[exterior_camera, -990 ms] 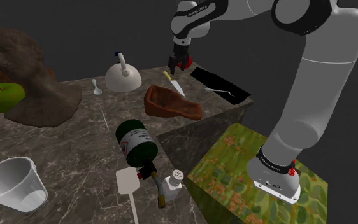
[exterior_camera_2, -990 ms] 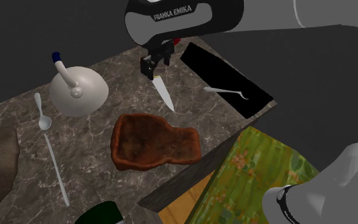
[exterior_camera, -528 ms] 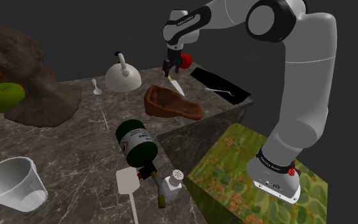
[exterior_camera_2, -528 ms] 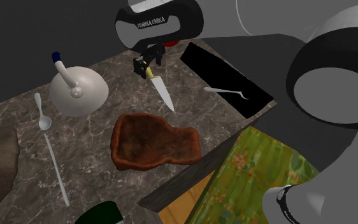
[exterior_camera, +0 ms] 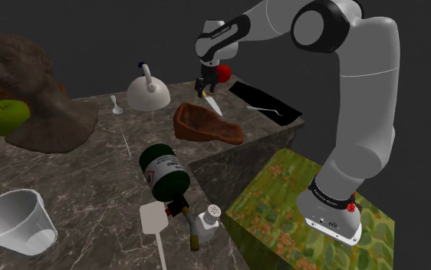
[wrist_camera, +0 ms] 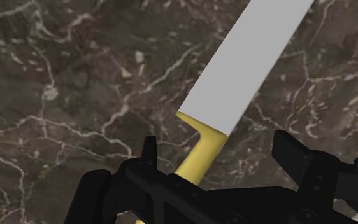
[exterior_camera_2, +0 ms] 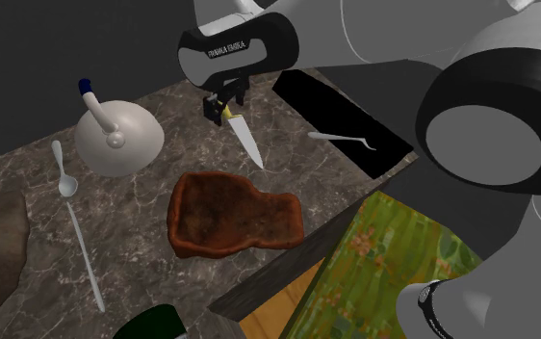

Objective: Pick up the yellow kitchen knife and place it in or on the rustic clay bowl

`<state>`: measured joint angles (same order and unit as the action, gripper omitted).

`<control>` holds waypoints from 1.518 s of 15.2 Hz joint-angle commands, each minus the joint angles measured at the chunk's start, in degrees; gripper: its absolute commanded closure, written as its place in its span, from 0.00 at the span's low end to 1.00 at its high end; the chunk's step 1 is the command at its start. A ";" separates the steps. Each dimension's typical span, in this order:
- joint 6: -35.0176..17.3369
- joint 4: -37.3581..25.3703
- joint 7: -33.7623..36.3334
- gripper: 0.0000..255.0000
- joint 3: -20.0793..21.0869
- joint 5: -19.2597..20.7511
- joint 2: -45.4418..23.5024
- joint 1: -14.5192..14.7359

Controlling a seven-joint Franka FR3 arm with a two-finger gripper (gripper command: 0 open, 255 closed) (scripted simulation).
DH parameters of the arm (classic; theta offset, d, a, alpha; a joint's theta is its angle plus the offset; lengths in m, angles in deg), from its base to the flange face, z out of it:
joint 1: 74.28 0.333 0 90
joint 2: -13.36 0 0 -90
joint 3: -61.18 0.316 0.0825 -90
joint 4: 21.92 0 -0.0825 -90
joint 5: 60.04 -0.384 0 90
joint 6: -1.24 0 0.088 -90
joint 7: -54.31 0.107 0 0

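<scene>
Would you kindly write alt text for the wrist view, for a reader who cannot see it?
A knife with a yellow handle and pale grey blade lies on a dark marbled counter. The black gripper is open, one finger on each side of the handle, neither touching it.

Dim, flat light over a dark scene, the white arm (exterior_camera: 367,100) brightest, shadows faint.

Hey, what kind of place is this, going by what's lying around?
Most likely a kitchen counter in a home. There's a dark marble worktop carrying a yellow-handled kitchen knife, what looks like a white kettle and a long spoon.
</scene>
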<state>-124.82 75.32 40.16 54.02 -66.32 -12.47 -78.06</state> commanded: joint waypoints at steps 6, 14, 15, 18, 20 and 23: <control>-0.08 0.02 0.00 1.00 0.01 -0.01 -0.05 0.00; -0.09 0.03 0.00 1.00 0.01 -0.01 -0.05 0.01; 0.53 -0.24 0.07 1.00 -0.03 0.07 0.30 0.02; 2.41 -1.14 0.26 1.00 -0.13 0.29 1.30 0.07; 3.69 -1.82 0.38 1.00 -0.19 0.42 1.90 0.10; 5.65 -2.98 0.55 1.00 -0.27 0.61 2.72 0.13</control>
<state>-119.87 72.66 40.74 53.80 -65.77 -10.11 -77.88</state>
